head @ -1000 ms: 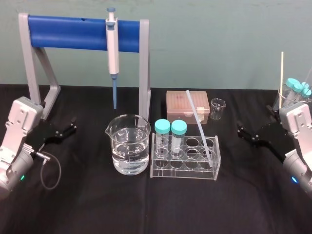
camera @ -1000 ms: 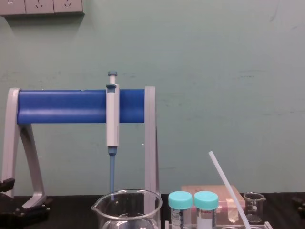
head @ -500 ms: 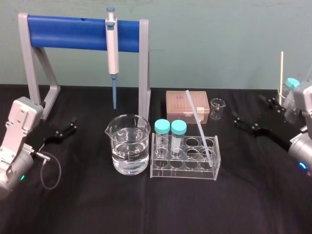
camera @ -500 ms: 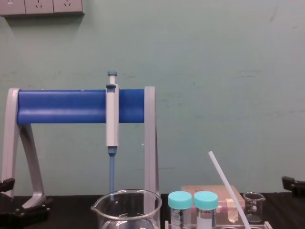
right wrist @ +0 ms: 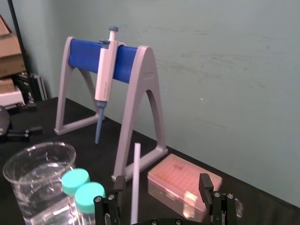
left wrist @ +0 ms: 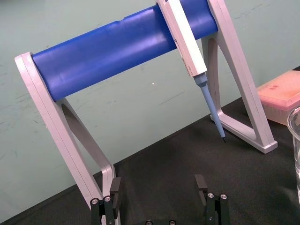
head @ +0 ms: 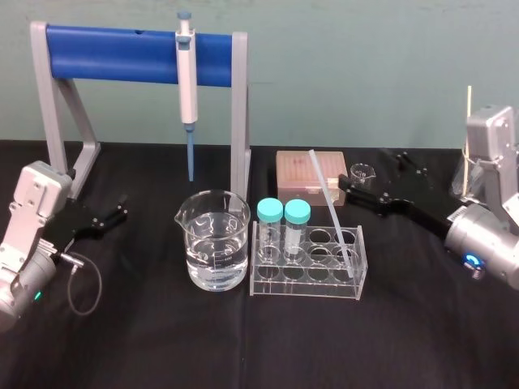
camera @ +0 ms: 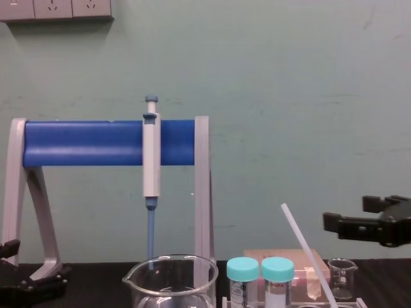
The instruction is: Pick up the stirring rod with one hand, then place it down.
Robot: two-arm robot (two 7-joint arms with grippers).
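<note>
Your right hand [head: 371,167] hangs above the table [head: 243,340], just behind the right end of the clear tube rack [head: 308,279]. Its two fingers are spread wide with nothing between them. The stirring rod [head: 328,203] stands tilted in a right-end well of the rack, with its top leaning back and left. It is near the fingers but not touching them. Your left hand [head: 120,207] rests well left of the rack, its fingers also parted and empty.

Head view: aimed down from above over the tabletop [head: 243,348].
Chest view: set low, faced level at the pipette stand [camera: 83,142].
Wrist views: held low and near; pipette stand shared by all.
</note>
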